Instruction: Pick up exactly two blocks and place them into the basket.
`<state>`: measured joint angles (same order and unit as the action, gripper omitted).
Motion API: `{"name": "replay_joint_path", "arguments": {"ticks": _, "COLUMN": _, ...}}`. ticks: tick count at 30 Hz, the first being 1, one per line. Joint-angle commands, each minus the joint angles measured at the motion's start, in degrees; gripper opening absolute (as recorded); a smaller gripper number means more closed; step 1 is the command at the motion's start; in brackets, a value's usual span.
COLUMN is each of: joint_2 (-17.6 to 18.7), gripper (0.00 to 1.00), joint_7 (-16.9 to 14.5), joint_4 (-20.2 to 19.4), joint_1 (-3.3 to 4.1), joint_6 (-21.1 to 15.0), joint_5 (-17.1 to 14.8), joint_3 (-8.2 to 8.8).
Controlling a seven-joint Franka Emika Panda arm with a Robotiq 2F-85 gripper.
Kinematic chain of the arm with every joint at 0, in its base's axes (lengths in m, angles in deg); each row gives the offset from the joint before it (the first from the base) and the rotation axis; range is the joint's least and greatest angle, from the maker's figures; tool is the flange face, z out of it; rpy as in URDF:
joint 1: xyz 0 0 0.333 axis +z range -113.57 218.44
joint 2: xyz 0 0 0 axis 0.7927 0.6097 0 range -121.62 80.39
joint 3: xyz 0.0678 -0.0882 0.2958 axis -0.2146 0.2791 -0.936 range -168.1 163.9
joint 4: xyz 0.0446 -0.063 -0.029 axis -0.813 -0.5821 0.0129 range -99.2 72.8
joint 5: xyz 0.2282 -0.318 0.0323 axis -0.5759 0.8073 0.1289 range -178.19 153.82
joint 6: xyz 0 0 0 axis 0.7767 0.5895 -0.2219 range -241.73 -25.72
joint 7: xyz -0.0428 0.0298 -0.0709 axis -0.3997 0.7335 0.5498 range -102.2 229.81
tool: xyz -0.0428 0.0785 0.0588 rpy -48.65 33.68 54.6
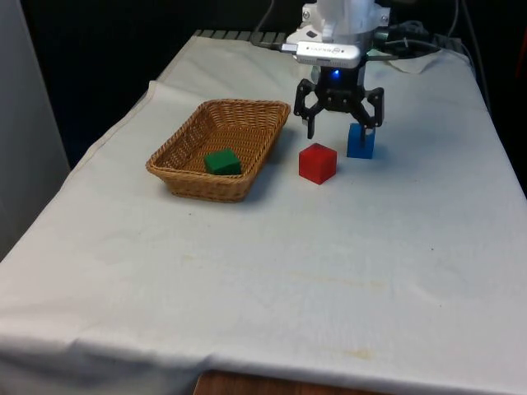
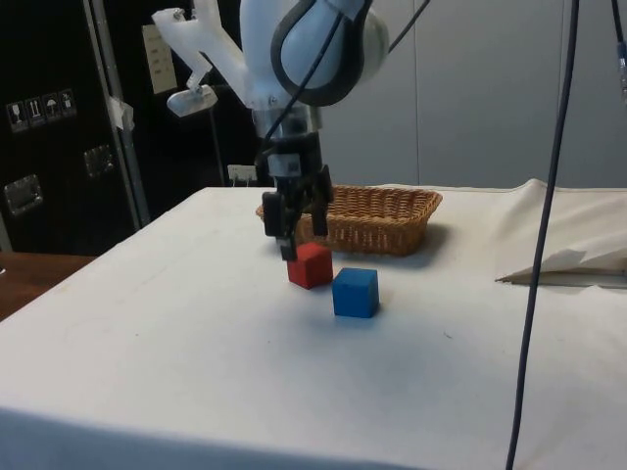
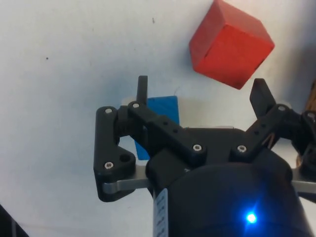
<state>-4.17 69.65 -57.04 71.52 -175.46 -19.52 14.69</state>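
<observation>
Blocks: 3 on view, 1 already in the basket. Gripper [image 1: 340, 129] hangs low over the cloth with its jaws spread wide and holding nothing; in the wrist view the fingers [image 3: 142, 89] stand well apart with the edge of the blue block showing between them.

Blue block [image 1: 361, 141] sits just behind 1 fingertip in the front view, not held in the jaws. Side view puts it on the cloth, near the camera side of the gripper [image 2: 295, 217].

Red block [image 1: 318, 163] rests on the table just beside the blue one, touching neither it nor the gripper; in the wrist view it lies ahead of the open fingers [image 3: 230, 50].

Green block [image 1: 222, 161] lies inside the wicker basket [image 1: 186, 180], toward the front view's left of the gripper.

Judgement: 1 of 3 delivered; the second pick is in hand, with no grasp yet. Next move calls for centring the open jaws over 1 loose block, red or blue, descending so the fingers straddle it squarely, then closing. Target not yet clear from the gripper's position.
</observation>
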Motion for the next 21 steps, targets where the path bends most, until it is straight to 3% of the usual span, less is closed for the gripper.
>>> {"name": "replay_joint_path", "arguments": {"ticks": 1, "joint_2": 0.2, "gripper": 1.0, "joint_7": 0.6, "joint_4": 0.1, "joint_1": 0.23, "joint_6": 0.1, "joint_5": 0.9, "joint_3": 0.57}}
{"name": "replay_joint_path", "arguments": {"ticks": 10, "joint_2": 1.2, "gripper": 1.0, "joint_7": 0.3, "joint_4": 0.2, "joint_1": 0.06, "joint_6": -0.3, "joint_5": 0.5, "joint_3": 1.43}}
{"name": "replay_joint_path", "arguments": {"ticks": 16, "joint_2": 2.2, "gripper": 1.0, "joint_7": 0.3, "joint_4": 0.3, "joint_1": -0.06, "joint_6": -0.6, "joint_5": 0.1, "joint_3": 1.2}}
{"name": "replay_joint_path", "arguments": {"ticks": 21, "joint_2": 4.8, "gripper": 1.0, "joint_7": 0.4, "joint_4": 2.1, "joint_1": -0.57, "joint_6": -1.3, "joint_5": -2.2, "joint_3": 0.06}}
